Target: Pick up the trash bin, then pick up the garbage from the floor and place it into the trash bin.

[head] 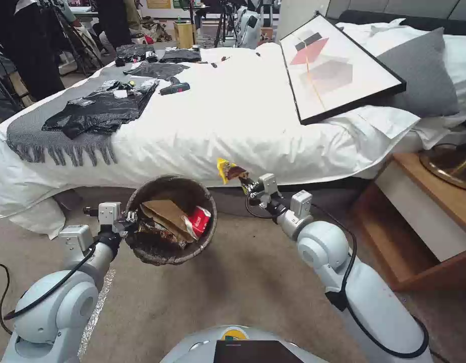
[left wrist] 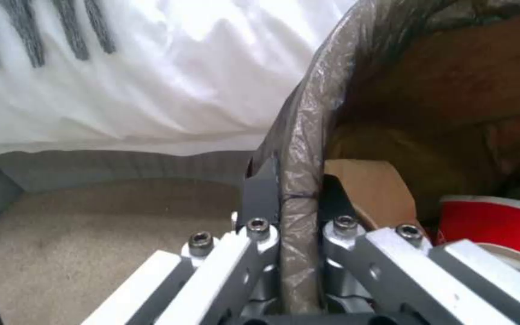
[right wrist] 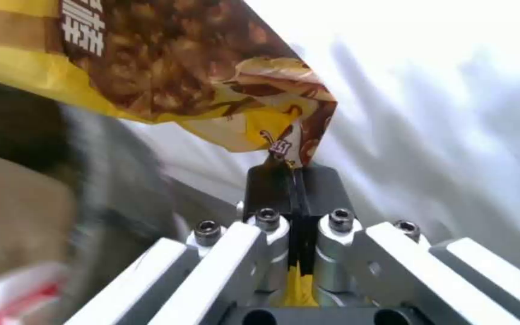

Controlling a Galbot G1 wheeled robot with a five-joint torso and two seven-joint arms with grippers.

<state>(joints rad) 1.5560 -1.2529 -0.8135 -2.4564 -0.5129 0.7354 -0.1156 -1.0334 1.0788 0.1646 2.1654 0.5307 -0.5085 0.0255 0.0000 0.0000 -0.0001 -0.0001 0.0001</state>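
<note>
The trash bin [head: 157,252], round and lined with a thin see-through bag, hangs above the carpet with my left gripper [head: 128,220] shut on its near-left rim [left wrist: 299,180]. Inside it lie a tan paper bag [head: 167,214] and a red-and-white carton [head: 199,220], also seen as the carton [left wrist: 494,223] in the left wrist view. My right gripper [head: 248,185] is shut on a yellow and brown snack wrapper [head: 229,170], held in the air just right of the bin's rim, in front of the bed's side. The wrapper [right wrist: 169,72] stands up from the closed fingertips [right wrist: 272,189].
A bed with a white duvet [head: 233,116] runs across right behind the bin, carrying black bags, a grey throw and a framed picture [head: 338,65]. A wooden nightstand [head: 424,222] stands at the right. Beige carpet [head: 233,297] lies below both arms.
</note>
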